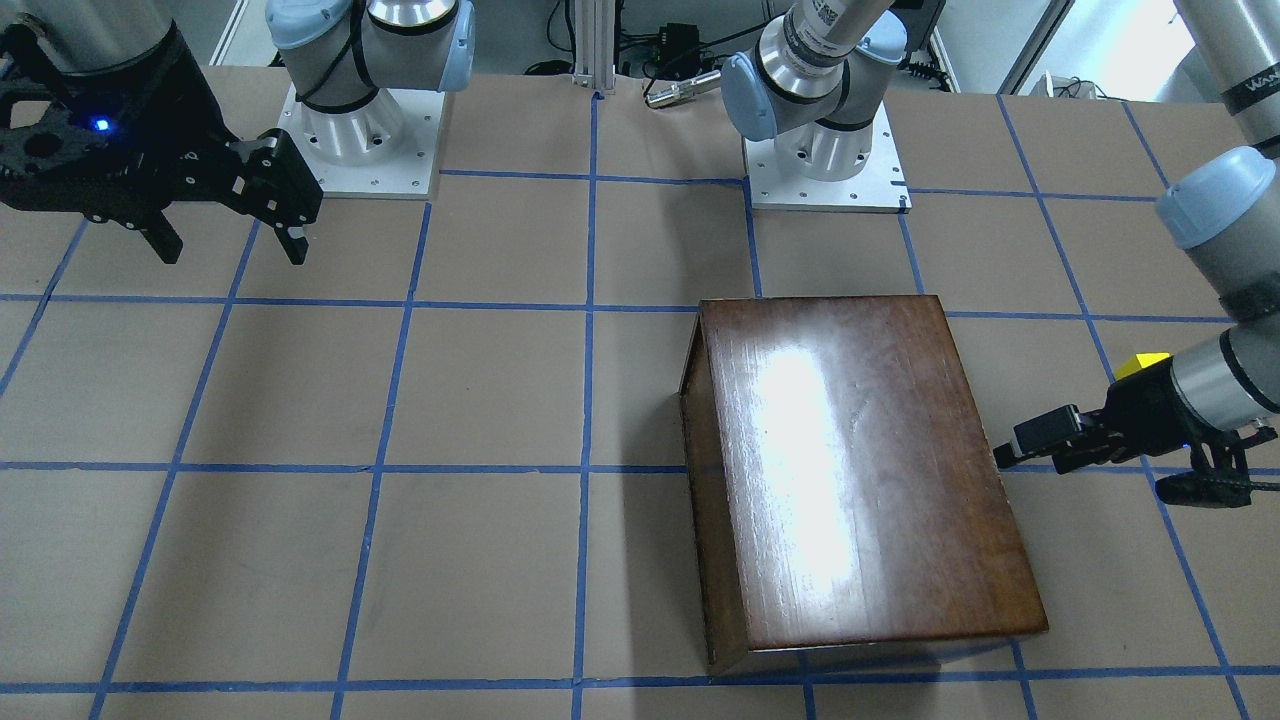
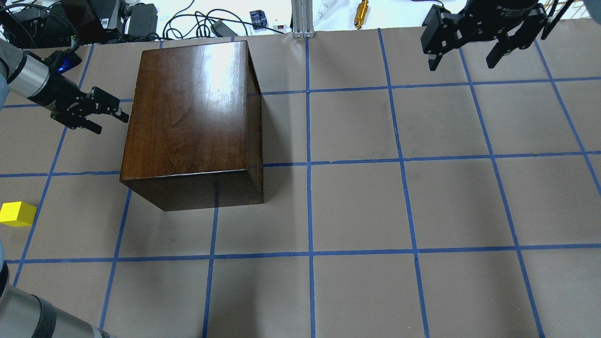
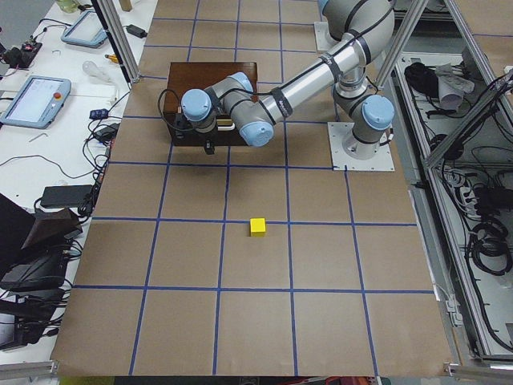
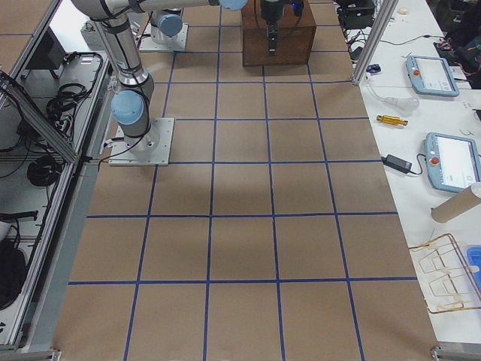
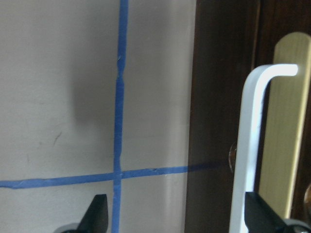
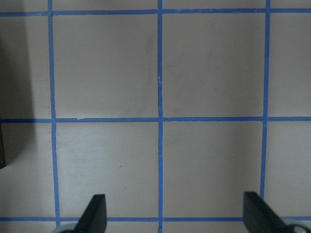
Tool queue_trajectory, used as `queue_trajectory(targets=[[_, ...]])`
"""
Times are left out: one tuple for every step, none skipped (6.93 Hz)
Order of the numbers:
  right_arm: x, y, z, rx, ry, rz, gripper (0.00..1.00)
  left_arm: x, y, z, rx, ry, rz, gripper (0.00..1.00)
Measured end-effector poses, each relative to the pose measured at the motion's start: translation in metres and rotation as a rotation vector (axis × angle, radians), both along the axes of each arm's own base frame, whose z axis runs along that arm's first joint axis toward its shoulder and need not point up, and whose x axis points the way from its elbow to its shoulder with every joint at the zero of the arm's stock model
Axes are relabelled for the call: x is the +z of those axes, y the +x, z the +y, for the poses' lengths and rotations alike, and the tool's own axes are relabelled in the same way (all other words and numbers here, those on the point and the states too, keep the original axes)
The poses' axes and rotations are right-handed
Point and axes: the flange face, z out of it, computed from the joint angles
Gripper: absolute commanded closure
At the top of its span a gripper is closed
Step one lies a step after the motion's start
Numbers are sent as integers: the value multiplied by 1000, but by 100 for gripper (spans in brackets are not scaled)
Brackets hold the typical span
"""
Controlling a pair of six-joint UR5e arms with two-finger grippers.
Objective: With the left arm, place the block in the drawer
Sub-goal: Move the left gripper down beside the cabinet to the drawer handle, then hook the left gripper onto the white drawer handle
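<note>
Evidently to pull it open first, the left tool (image 2: 113,123) hovers with fingers spread at the wooden box's (image 2: 188,112) shut drawer (image 5: 218,97), facing its handle (image 5: 249,145), while the yellow block (image 2: 18,213) lies on the counter (image 2: 357,202) robotward of that box.

One block (image 2: 18,213), at the counter's (image 2: 357,206) 9 o'clock seen from overhead. One box (image 2: 188,108), at 10 o'clock, bearing one handle (image 5: 252,145). Two arms: a left arm (image 3: 309,79) and a right arm (image 4: 124,49). Two hands, one per arm: the left hand (image 2: 111,123) at 10 o'clock, the right hand (image 2: 461,65) at 2 o'clock. Two pendants (image 4: 432,75) rest just beside the counter.
</note>
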Motion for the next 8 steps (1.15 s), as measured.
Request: queue_trajectory(targets=[[0, 0, 0, 0, 0, 1, 0, -2, -1, -1, 1, 3, 3, 0], [0, 0, 0, 0, 0, 1, 0, -5, -2, -2, 0, 3, 5, 0], [0, 0, 0, 0, 0, 0, 0, -7, -3, -3, -4, 3, 5, 0], [0, 0, 0, 0, 0, 0, 0, -10, -4, -3, -6, 4, 7, 0], [0, 0, 0, 0, 1, 0, 0, -11, -4, -3, -6, 6, 9, 0], [0, 0, 0, 0, 1, 0, 0, -12, -5, -4, -3, 6, 13, 0], [0, 0, 0, 0, 0, 0, 0, -14, -5, -4, -1, 6, 21, 0], [0, 0, 0, 0, 0, 0, 0, -17, -6, -5, 0, 7, 29, 0]])
